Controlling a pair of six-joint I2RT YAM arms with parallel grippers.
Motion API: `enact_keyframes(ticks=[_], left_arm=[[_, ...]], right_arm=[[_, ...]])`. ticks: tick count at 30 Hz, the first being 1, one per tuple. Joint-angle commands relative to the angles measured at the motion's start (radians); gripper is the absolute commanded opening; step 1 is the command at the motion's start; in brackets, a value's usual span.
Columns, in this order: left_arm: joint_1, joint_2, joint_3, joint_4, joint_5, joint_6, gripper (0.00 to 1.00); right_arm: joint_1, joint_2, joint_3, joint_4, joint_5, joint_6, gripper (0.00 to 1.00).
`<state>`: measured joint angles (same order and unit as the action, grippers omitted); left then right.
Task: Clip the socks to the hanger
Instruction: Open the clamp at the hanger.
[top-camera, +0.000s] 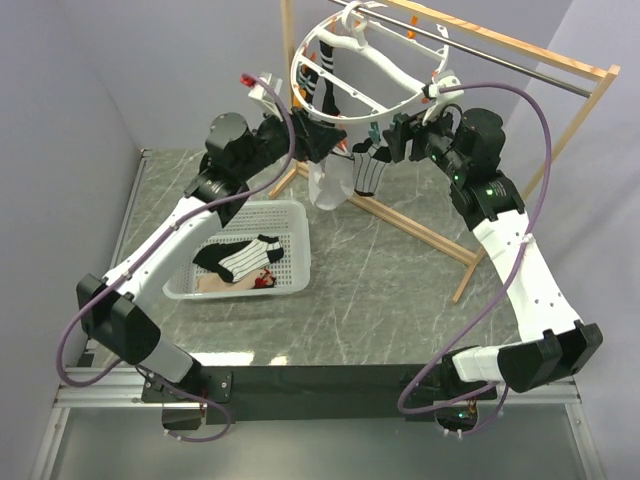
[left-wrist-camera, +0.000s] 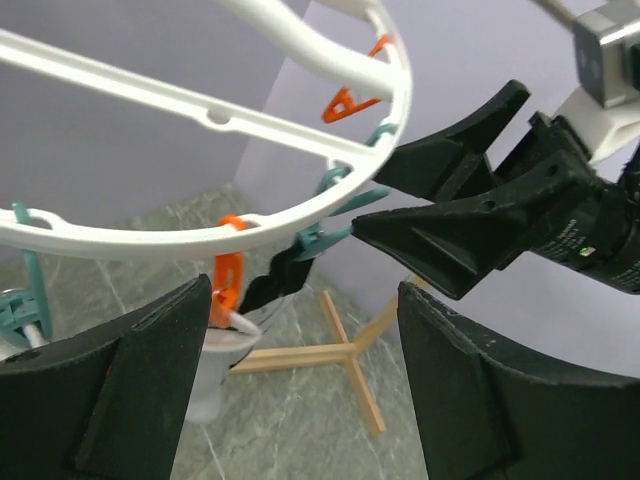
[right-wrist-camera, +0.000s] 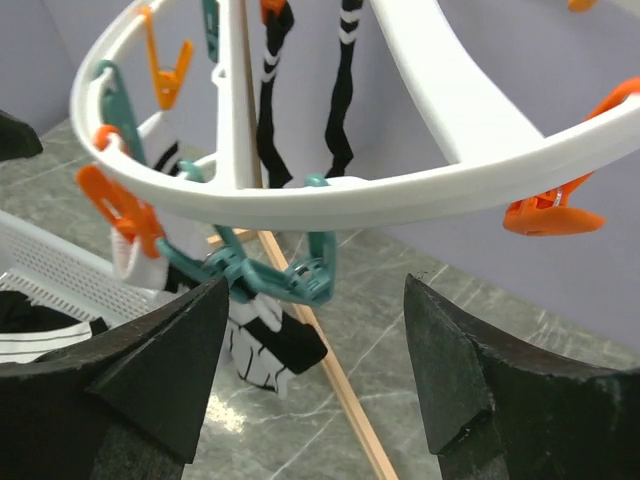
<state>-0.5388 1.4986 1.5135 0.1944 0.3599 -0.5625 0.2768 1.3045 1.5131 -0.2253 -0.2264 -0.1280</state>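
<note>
A grey marbled table (top-camera: 380, 300) stands against pale lavender walls. On its left part sits a white perforated basket (top-camera: 303, 245), and inside lies a striped sock (top-camera: 245, 258) with a black toe, on top of a pale piece of fabric.

The left gripper (left-wrist-camera: 305, 290) is raised beside the near-left rim of the hanger (right-wrist-camera: 420, 190). Its fingers are spread wide with nothing between them, and the white rim passes just beyond their tips.

The hanger hangs by its hook from the metal rod (top-camera: 520, 70) of the wooden frame (top-camera: 420, 235), tilted, above the middle of the table. Two long black-and-white socks (top-camera: 328, 80) dangle from its far side. At the near rim, between the two grippers, hang a white sock (top-camera: 328, 185) and a short striped sock (top-camera: 368, 172). The striped one hangs under a teal clip (right-wrist-camera: 290, 275).

The right gripper (right-wrist-camera: 315, 283) faces the left one from the right, just below the rim. Its fingers are also wide apart and hold nothing. An orange clip (right-wrist-camera: 555, 210) hangs from the rim further right.
</note>
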Motion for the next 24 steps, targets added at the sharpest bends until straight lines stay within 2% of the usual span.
enact_keyframes(ticks=[1,5,6,8,12,14,18,24], left_arm=[[-0.007,0.032,0.074,-0.025,0.008,-0.023,0.81],[-0.033,0.107,0.288,-0.246,-0.087,-0.016,0.83],[-0.038,0.139,0.324,-0.288,-0.169,-0.092,0.80],[-0.036,0.155,0.369,-0.349,-0.246,-0.205,0.78],[-0.039,0.089,0.243,-0.253,-0.317,-0.484,0.78],[-0.039,0.066,0.196,-0.245,-0.357,-0.528,0.78],[-0.038,0.058,0.192,-0.276,-0.427,-0.574,0.78],[-0.018,0.120,0.174,-0.202,-0.371,-0.689,0.76]], right_arm=[[-0.022,-0.001,0.070,0.057,-0.037,0.008,0.76],[-0.022,0.006,0.065,0.070,-0.045,-0.004,0.72],[-0.022,0.009,0.070,0.067,-0.042,-0.005,0.71],[-0.024,0.027,0.081,0.064,-0.042,-0.010,0.71],[-0.022,0.047,0.084,0.081,-0.044,-0.013,0.71],[-0.024,0.052,0.087,0.089,-0.044,-0.015,0.71],[-0.022,0.065,0.096,0.084,-0.045,-0.025,0.71],[-0.022,0.075,0.095,0.086,-0.050,-0.025,0.70]])
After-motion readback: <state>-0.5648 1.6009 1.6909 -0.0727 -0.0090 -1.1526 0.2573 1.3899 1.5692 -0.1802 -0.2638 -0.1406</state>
